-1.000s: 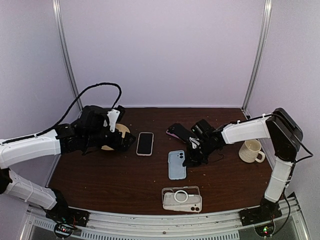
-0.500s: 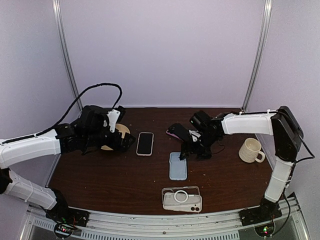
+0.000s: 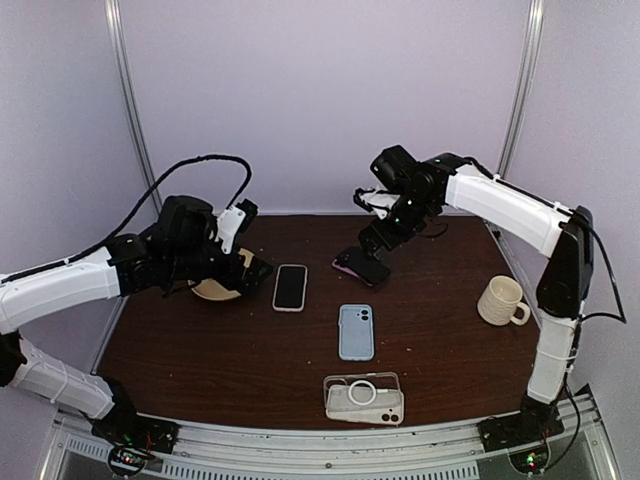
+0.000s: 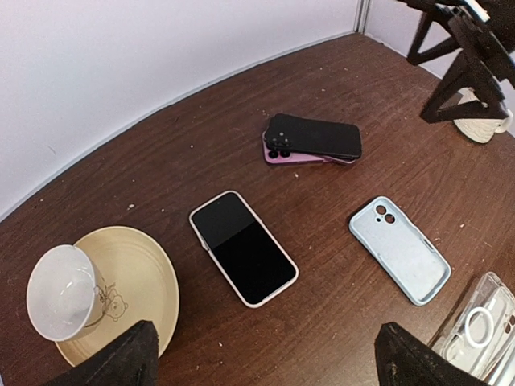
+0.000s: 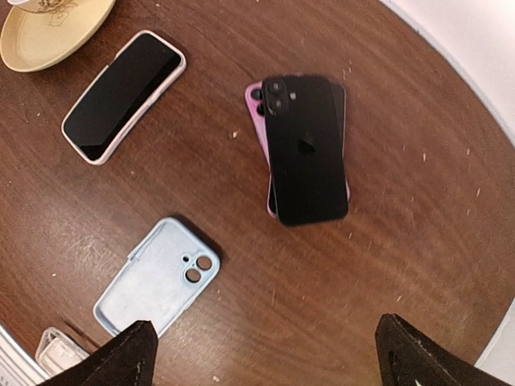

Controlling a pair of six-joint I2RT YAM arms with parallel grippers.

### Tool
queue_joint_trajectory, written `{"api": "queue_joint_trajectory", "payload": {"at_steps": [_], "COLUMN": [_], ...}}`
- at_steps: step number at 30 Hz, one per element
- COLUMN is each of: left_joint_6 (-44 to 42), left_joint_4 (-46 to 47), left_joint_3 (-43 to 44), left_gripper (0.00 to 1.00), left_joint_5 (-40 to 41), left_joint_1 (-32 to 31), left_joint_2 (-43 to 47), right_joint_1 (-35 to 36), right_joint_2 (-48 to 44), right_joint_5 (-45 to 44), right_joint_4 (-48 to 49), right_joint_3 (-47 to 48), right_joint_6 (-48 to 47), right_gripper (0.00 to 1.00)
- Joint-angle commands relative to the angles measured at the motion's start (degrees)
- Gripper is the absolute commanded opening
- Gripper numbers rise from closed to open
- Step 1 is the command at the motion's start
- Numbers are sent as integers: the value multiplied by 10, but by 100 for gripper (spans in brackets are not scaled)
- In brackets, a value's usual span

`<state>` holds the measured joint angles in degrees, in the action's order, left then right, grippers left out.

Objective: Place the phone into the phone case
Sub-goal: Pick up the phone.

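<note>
A black phone [image 3: 362,265] [image 5: 306,149] lies back up on a pink case [image 5: 253,100] at mid table. In front of it a light blue phone case [image 3: 355,331] [image 4: 400,249] [image 5: 157,277] lies hollow side up, with nothing in it. A white-rimmed phone [image 3: 290,287] [image 4: 243,248] lies screen up to the left. My right gripper [image 3: 380,232] [image 5: 269,358] hangs open high above the black phone, holding nothing. High beside the white-rimmed phone, my left gripper [image 3: 255,270] [image 4: 269,362] is open too, with nothing between its fingers.
A clear case with a magnet ring [image 3: 364,398] [image 4: 483,322] lies near the front edge. A cream saucer [image 3: 215,290] [image 4: 137,281] with a white cup [image 4: 60,291] sits under the left arm. A cream mug [image 3: 503,301] stands at the right.
My right gripper opened beside the blue case, then rose and swung back over the black phone. The blue case stays flat on the table. The left arm barely shifted.
</note>
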<state>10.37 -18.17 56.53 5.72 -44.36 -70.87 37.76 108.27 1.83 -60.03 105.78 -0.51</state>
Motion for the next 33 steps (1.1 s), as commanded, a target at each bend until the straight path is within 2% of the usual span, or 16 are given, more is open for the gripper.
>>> {"api": "queue_joint_trajectory", "payload": {"at_steps": [1, 4, 8, 12, 17, 25, 30, 33], "left_joint_6": [-24, -44, -40, -23, -24, -26, -22, -22], "left_joint_4": [99, 171, 178, 219, 218, 224, 220, 220], "left_joint_3": [-2, -22, -16, -31, -36, -38, -33, -32], "left_gripper": [97, 98, 97, 97, 98, 97, 97, 98], "left_joint_5": [-66, -121, -162, -193, -202, -224, -233, -239], "left_joint_1": [18, 24, 49, 84, 94, 96, 98, 100], "left_joint_2": [-2, -8, -44, -56, -70, -78, -88, -90], "right_joint_1": [-18, -33, -48, -64, -82, -86, -86, -86], "right_joint_2": [115, 193, 278, 314, 351, 406, 415, 411], "right_joint_5": [2, 38, 60, 83, 115, 154, 122, 116], "right_joint_4": [-27, -41, -44, -10, 26, 10, 20, 34], "right_joint_3": [117, 218, 320, 328, 332, 364, 359, 353], "right_joint_6": [-128, -147, -161, -161, -156, -156, -151, -149], "right_gripper": [100, 99, 99, 100, 99, 100, 99, 93]}}
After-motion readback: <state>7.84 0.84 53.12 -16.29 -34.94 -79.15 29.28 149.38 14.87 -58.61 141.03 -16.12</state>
